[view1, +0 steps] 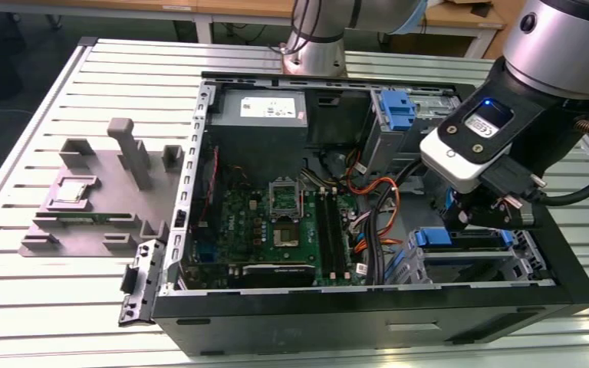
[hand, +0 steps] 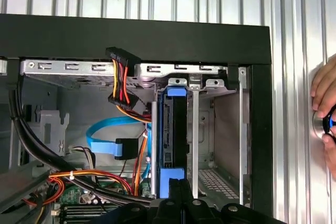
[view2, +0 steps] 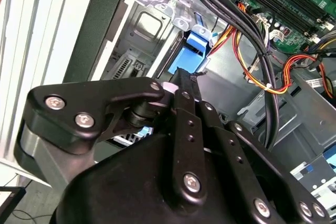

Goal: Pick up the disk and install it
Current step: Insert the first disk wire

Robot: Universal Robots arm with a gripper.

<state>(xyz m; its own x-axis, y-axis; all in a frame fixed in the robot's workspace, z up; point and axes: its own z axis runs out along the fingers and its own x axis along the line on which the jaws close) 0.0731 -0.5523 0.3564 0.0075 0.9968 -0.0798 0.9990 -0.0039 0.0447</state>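
Observation:
The disk (hand: 170, 129), grey in a blue caddy, stands on edge in a slot of the metal drive cage (hand: 218, 129) at the front corner of the open computer case (view1: 376, 295). In the exterior view its blue end (view1: 439, 238) shows in the cage on that view's right. My gripper (hand: 180, 183) is shut, its dark fingertips together and resting against the caddy's near blue end. In the second wrist view the gripper (view2: 185, 73) points at the same blue caddy (view2: 190, 51).
Orange and blue cables (hand: 123, 129) hang beside the slot. Another blue caddy (view1: 397, 107) sits in the upper bay, near the power supply (view1: 264, 111). A grey fixture (view1: 100, 199) stands on the slatted table at the exterior view's left. A person's hand (hand: 324, 108) rests on the table.

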